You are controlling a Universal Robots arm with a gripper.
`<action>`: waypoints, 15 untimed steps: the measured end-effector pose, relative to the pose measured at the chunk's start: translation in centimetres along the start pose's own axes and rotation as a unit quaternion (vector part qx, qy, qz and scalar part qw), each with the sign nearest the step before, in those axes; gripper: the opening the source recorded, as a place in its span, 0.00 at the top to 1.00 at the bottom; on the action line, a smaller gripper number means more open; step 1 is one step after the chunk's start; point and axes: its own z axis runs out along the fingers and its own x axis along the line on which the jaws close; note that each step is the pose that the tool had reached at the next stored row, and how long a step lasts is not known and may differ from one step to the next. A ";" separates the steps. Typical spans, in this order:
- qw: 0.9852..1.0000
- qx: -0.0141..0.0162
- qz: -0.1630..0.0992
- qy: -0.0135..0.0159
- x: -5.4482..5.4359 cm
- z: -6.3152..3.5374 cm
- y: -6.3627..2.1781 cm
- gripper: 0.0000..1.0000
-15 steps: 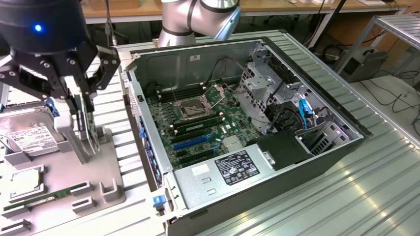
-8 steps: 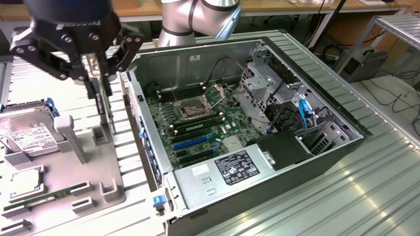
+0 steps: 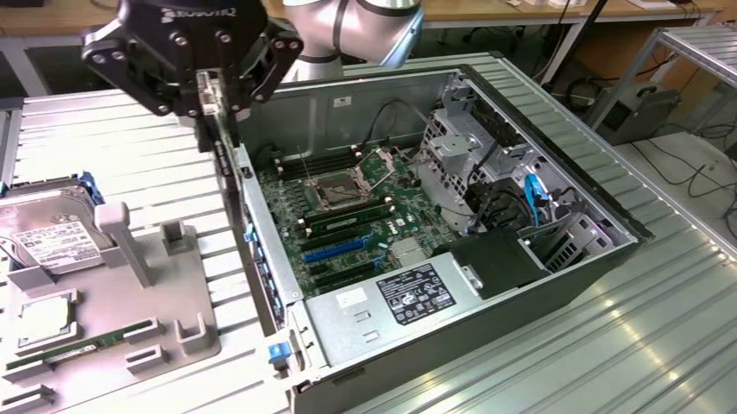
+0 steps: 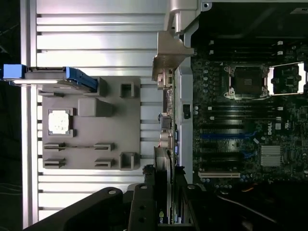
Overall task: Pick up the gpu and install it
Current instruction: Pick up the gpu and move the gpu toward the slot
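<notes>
Now one pincer [image 3: 211, 97] clenched on one gpu [image 4: 166, 110], card hanging edge-down above wall of one open case [image 3: 495, 336]. One hard drive [image 3: 52, 237], one RAM stick [image 3: 81, 348] on grey tray [image 3: 173, 293].

One gpu [image 4: 168, 57], one hard drive [image 3: 47, 233], one processor [image 3: 44, 317], one loose RAM stick [image 3: 81, 349], one case [image 3: 345, 95].

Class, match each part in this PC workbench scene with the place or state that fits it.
Parts:
1. gpu
2. hard drive
3. RAM stick
4. motherboard

Places or states:
A. inside the open computer case
B. green, lying flat on the grey holder
C. held upright in the gripper
D. flanked by blue rails

Pairs: 1-C, 2-D, 3-B, 4-A
</notes>
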 end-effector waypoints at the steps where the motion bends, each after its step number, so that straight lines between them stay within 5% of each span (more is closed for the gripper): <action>1: 1.000 0.000 0.000 0.000 -0.7 -0.06 0.00 0.74; 15: 1.000 0.003 0.000 0.001 -7.1 0.91 0.43 0.74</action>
